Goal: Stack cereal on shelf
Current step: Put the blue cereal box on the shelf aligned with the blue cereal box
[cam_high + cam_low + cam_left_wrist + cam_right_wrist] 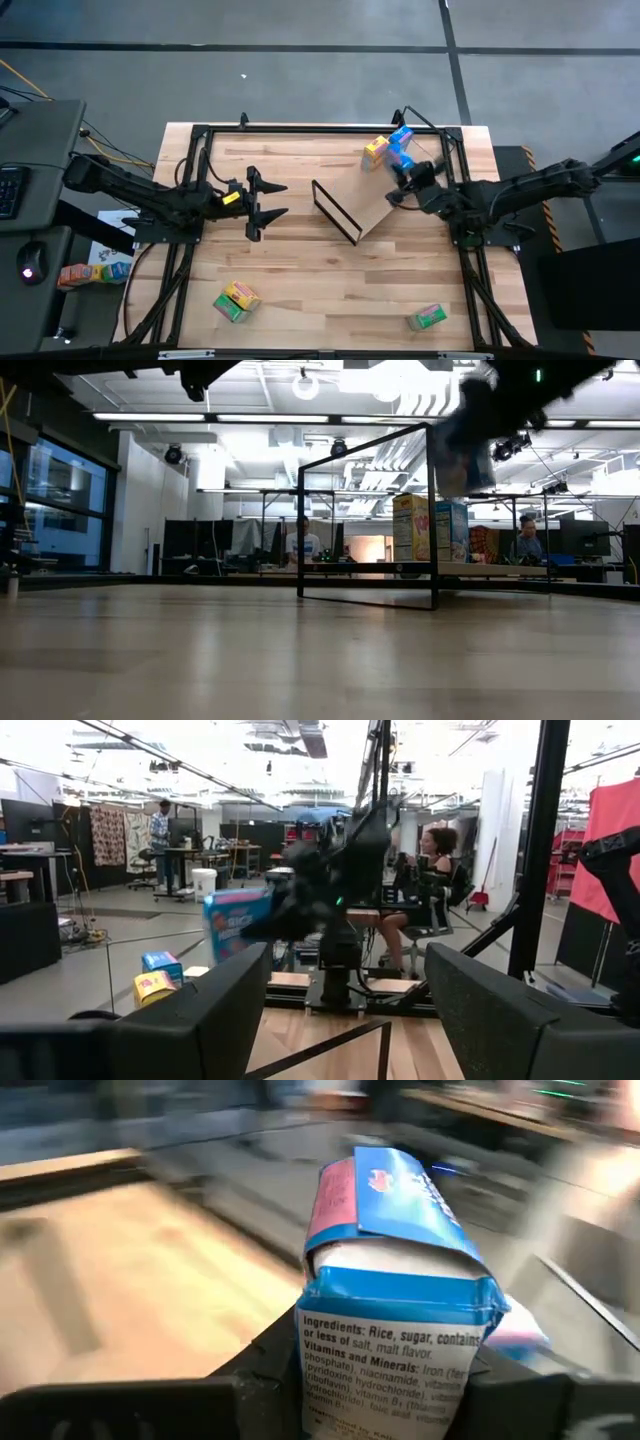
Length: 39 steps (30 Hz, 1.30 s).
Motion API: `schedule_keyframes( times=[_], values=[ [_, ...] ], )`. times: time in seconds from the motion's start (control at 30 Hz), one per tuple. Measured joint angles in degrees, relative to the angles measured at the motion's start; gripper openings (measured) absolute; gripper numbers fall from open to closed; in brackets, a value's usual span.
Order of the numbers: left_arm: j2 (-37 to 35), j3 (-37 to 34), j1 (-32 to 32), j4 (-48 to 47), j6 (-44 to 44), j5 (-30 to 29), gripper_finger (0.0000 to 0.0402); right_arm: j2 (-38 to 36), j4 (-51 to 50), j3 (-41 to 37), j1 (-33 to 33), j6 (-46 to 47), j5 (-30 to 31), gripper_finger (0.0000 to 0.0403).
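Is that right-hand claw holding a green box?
No, the right gripper is clamped on a blue cereal box, whose ingredients panel faces the right wrist camera.

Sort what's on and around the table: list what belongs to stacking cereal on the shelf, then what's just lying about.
Belongs to the job:
- shelf
- blue box held in the right gripper
- yellow box and blue box on the shelf
- two boxes and green box on the table
- left gripper, open

Lying about:
- mouse
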Motion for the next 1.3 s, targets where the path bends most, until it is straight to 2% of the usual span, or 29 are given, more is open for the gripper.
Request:
schedule_keyframes(
  times=[0.1, 0.23, 0.53, 0.87, 1.3],
  values=[
    [0.0, 0.0, 0.0, 0.1, 0.0, 0.0, 0.0259, 0.0, -0.2, -5.0, -0.7, 7.3, 6.5, 0.0112],
    [0.0, 0.0, 0.0, 0.1, 0.0, 0.0, 0.0259, 0.0, 0.1, -9.0, -1.9, 16.7, 11.1, 0.0113],
    [0.0, 0.0, 0.0, 0.1, 0.0, 0.0, 0.0259, 7.1, 0.6, -10.7, -6.4, 26.5, 15.1, 0.0112],
    [0.0, 0.0, 0.0, 0.1, 0.0, 0.1, 0.0259, 16.3, 0.7, -10.7, -13.1, 33.4, 14.7, 0.0113],
    [0.0, 0.0, 0.0, 0.1, 0.0, 0.1, 0.0259, 17.9, 0.5, -10.7, -20.4, 35.6, 9.3, 0.0113]
  ],
)
